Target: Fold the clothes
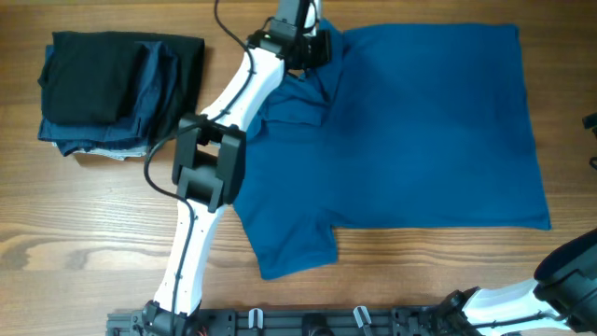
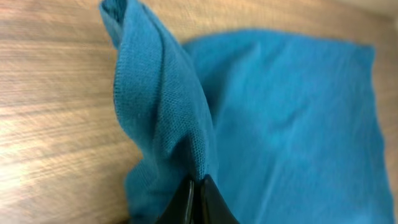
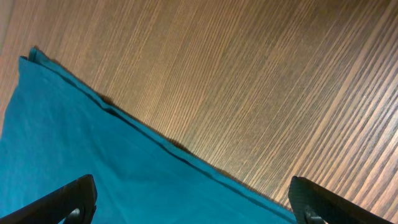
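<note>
The clothes, a bright blue polo shirt [image 1: 420,121], lie spread flat over the middle and right of the table, one sleeve [image 1: 294,238] pointing toward the front edge. My left gripper [image 1: 308,47] is at the shirt's far left corner, shut on a pinched-up ridge of blue fabric [image 2: 165,99]. In the left wrist view the two black jaws of the left gripper [image 2: 198,186] meet on the knit cloth. My right gripper [image 3: 196,202] stands open over the shirt's hem [image 3: 186,155], nothing between its fingers [image 3: 323,199]. Overhead, only dark tips of the right gripper [image 1: 591,140] show at the right edge.
A stack of folded black and dark navy garments [image 1: 117,89] sits at the far left. Bare wooden table [image 1: 84,243] runs along the front and left. The left arm's white links [image 1: 210,159] cross the shirt's left side. The right arm's base [image 1: 560,275] is at the front right.
</note>
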Motion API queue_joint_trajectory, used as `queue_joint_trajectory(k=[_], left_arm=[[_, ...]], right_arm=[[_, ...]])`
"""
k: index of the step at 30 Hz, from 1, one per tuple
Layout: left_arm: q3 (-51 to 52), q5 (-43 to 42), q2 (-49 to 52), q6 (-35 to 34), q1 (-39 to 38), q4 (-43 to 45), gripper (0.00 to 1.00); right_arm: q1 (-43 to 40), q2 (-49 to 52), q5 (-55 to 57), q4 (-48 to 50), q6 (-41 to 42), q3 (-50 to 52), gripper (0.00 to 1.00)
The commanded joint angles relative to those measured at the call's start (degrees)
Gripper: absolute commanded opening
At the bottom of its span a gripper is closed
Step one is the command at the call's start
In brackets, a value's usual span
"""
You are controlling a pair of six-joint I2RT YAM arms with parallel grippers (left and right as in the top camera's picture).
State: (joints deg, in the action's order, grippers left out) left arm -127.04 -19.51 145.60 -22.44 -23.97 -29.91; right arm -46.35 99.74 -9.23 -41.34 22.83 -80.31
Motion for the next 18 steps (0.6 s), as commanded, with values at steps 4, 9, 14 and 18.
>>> queue_joint_trajectory(k=[4,9,14,18], left_arm=[[-0.57,10.62,-2.45,10.49,-8.02,-3.41,0.09],[-0.57,17.97,-2.38,16.92,-13.66,-4.04,0.25],[-0.59,30.34,-2.45,23.32,-16.39,-4.04,0.46],[-0.59,42.91,-3.10,19.89,-16.26,-5.14,0.51]], right_arm=[[-0.39,-0.61,-0.70,0.00,-0.15,-0.68,1.00],[-0.39,-0.61,-0.70,0.00,-0.17,-0.68,1.00],[-0.39,-0.61,-0.70,0.00,-0.15,-0.68,1.00],[-0.39,-0.61,-0.70,0.00,-0.17,-0.68,1.00]])
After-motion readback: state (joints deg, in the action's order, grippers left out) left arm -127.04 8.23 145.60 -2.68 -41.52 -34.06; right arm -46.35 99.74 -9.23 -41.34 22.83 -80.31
